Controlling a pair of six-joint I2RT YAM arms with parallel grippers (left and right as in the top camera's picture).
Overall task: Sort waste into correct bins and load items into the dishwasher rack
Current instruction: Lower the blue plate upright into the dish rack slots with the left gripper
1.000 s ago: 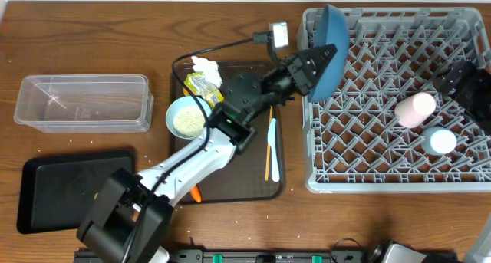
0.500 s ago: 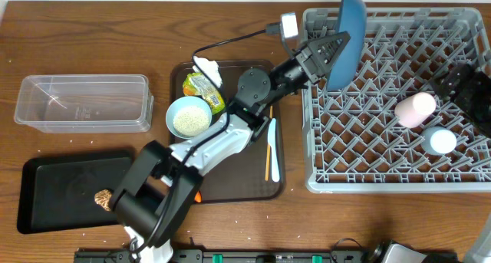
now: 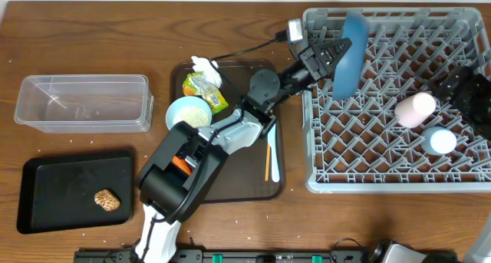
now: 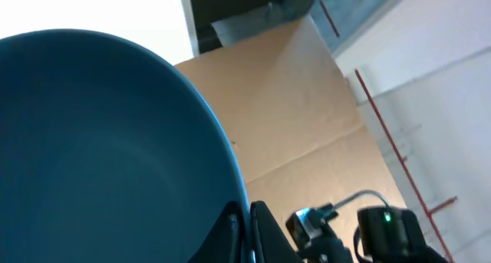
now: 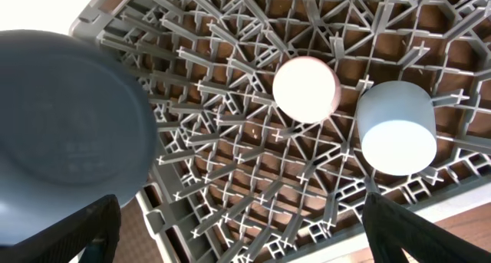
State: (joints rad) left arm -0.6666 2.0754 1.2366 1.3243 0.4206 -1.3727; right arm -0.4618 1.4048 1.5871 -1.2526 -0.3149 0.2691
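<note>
1. Big blue plate point(image 3: 351, 52): deep blue, plain.
2. Rack point(image 3: 383, 185): grey, lattice pattern.
3. Pink cup point(image 3: 415, 108); light-blue cup point(image 3: 439, 140) at its 4 o'clock.
4. Wrapper point(image 3: 203, 89): yellow-green, crinkled.
5. Black tray point(image 3: 61, 182); lump point(image 3: 107, 199) on it, brown.

Left end effector point(image 3: 336, 53) clamped — right end effector point(image 3: 454, 83) spread.

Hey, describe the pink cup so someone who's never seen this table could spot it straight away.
Find the big grey rack on the right of the table. Two cups sit close together among its pegs, near its right side. The pink cup is the upper-left of the pair in the overhead view; the blue cup beside it is pale blue, not pink.
</note>
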